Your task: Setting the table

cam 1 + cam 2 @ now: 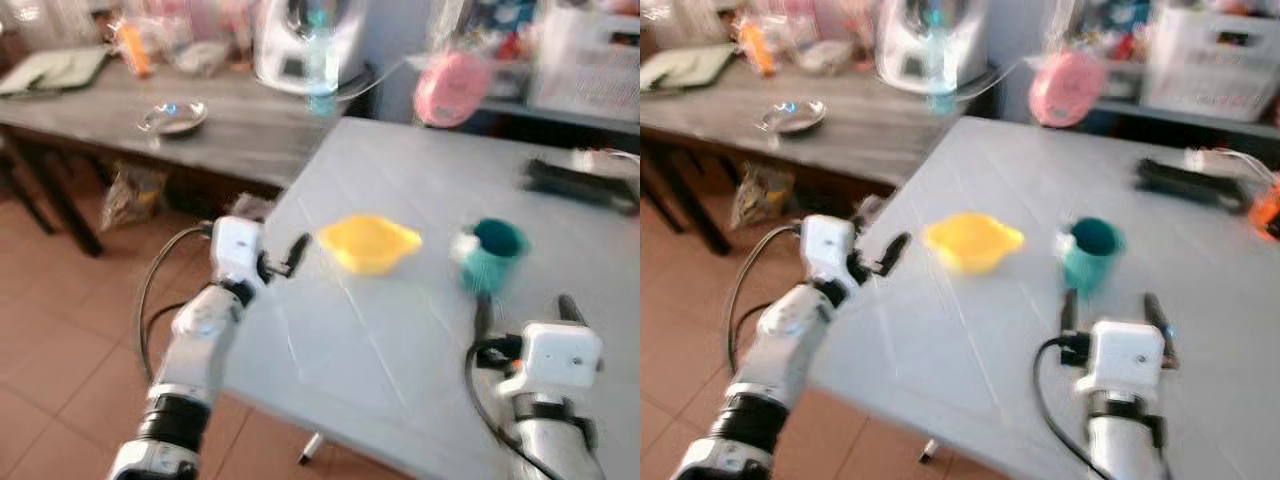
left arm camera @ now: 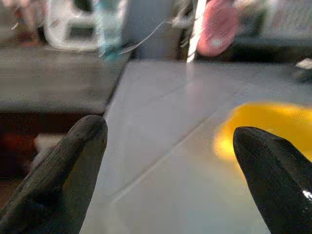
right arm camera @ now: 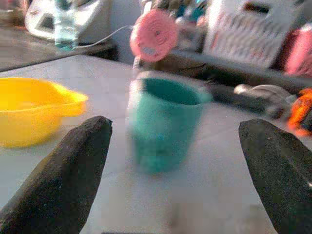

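A yellow bowl with a small handle sits on the grey table, with a teal cup upright just to its right. My left gripper hovers at the table's left edge, a short way left of the bowl. It is open, its fingers wide apart, and the bowl lies ahead by one fingertip. My right gripper is open just in front of the cup. The cup stands between and beyond its fingertips, untouched.
A black object lies at the table's far right. A pink round thing stands behind the table. The dark side table on the left carries a metal dish, a water bottle and a white appliance. Tiled floor lies below left.
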Available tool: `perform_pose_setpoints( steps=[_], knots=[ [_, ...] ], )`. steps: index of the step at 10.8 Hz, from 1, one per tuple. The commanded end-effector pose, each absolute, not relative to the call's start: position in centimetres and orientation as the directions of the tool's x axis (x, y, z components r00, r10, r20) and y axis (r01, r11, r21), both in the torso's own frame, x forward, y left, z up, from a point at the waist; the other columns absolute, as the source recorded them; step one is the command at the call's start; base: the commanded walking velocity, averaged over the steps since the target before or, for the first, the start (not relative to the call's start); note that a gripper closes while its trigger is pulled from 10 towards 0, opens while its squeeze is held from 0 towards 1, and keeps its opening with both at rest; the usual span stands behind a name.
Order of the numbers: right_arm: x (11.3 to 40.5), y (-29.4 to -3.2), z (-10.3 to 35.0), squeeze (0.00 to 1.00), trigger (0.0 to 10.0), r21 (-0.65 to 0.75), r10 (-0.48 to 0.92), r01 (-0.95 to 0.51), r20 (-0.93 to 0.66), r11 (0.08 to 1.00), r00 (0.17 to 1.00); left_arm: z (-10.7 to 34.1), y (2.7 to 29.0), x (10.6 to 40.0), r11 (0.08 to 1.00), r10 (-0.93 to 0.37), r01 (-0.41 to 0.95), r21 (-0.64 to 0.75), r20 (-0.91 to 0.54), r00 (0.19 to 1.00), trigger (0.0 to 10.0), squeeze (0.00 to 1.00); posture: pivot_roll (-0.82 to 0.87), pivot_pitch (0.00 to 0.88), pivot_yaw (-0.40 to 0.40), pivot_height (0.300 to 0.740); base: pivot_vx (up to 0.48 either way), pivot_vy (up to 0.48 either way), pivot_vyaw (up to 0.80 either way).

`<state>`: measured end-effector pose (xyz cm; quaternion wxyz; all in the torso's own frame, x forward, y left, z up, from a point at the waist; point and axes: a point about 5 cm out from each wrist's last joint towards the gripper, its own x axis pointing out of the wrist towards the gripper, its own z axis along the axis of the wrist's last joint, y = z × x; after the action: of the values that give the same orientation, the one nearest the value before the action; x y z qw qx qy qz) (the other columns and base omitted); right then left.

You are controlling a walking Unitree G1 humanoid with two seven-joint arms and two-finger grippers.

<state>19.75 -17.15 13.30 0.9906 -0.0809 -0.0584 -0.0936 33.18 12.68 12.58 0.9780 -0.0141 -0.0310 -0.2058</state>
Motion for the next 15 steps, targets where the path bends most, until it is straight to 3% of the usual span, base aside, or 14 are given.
perform_pose_setpoints(
  steps=[1, 4, 8, 10, 15],
  knots=[
    [19.6, -17.2, 13.6, 0.0, 10.0, -0.136, -0.149, 0.165, 0.124, 0.977, 0.981, 12.3, 12.3, 33.1, 0.907, -0.42, 0.421, -0.026, 0.05, 0.906, 10.0, 0.0, 0.03, 0.077, 0.029, 0.74, 0.0, 0.0, 0.0],
    [18.3, -17.3, 12.6, 0.0, 10.0, -0.159, -0.104, 0.113, 0.068, 0.981, 0.992, 12.9, 10.3, 33.6, 0.829, -0.549, 0.551, -0.099, 0.045, 0.835, 10.0, 0.0, 0.03, 0.083, 0.018, 0.74, 0.0, 0.0, 0.0],
    [17.7, -16.3, 12.6, 0.0, 10.0, -0.143, -0.051, 0.056, 0.04, 0.988, 0.998, 14.8, 8.7, 35.7, 0.798, -0.583, 0.586, -0.143, 0.063, 0.81, 10.0, 0.0, -0.01, 0.095, 0.045, 0.74, 0.0, 0.0, 0.0],
    [17.4, -16.0, 12.6, 0.0, 10.0, -0.143, -0.029, 0.033, 0.028, 0.989, 0.999, 14.5, 7.3, 36.7, 0.78, -0.62, 0.612, -0.132, -0.025, 0.785, 10.0, 0.0, -0.04, 0.1, 0.056, 0.74, 0.0, 0.0, 0.0],
    [16.6, -15.3, 13.3, 0.0, 10.0, -0.11, 0.031, -0.031, 0.004, 0.993, 0.999, 15.1, 3.7, 37.5, 0.726, -0.684, 0.67, -0.155, -0.074, 0.725, 10.0, 0.0, -0.1, 0.121, 0.085, 0.74, 0.0, 0.0, 0.0]
  ],
)
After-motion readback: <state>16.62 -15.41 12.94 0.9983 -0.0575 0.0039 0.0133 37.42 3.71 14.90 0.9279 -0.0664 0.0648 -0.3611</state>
